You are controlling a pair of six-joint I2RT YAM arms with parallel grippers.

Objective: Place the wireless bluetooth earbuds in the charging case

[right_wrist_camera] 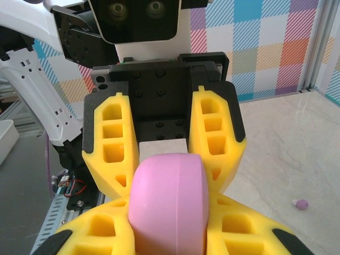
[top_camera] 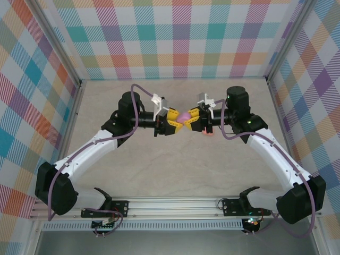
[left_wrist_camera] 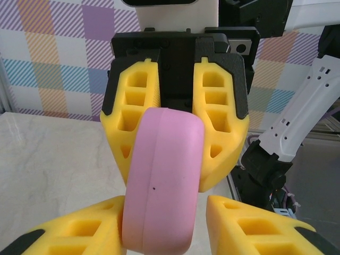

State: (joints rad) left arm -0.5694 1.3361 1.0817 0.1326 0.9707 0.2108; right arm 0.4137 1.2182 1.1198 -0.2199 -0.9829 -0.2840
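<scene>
The right gripper [top_camera: 195,118] is clamped on one end of a smooth, pill-shaped pink plastic charging case [left_wrist_camera: 162,180], its yellow fingers pressed against both flanks. It holds the case in the air over the middle of the pale marbled table [right_wrist_camera: 276,143]. The left gripper [top_camera: 173,120] faces it head-on and straddles the other end. One finger lies against the case and a sliver of gap shows at the other, so I cannot tell whether it really grips.

The case's long axis runs from one gripper to the other. Its seam runs lengthways and looks closed, so to my eye the lid has to come open before anything goes in.

A tiny purple pebble-like earbud [right_wrist_camera: 300,204] lies alone on the table, below the case and well apart from it, off towards the back wall. I would guess neither arm is clearly nearer, since both meet at the centre, and either one must let go before it can reach down.
</scene>
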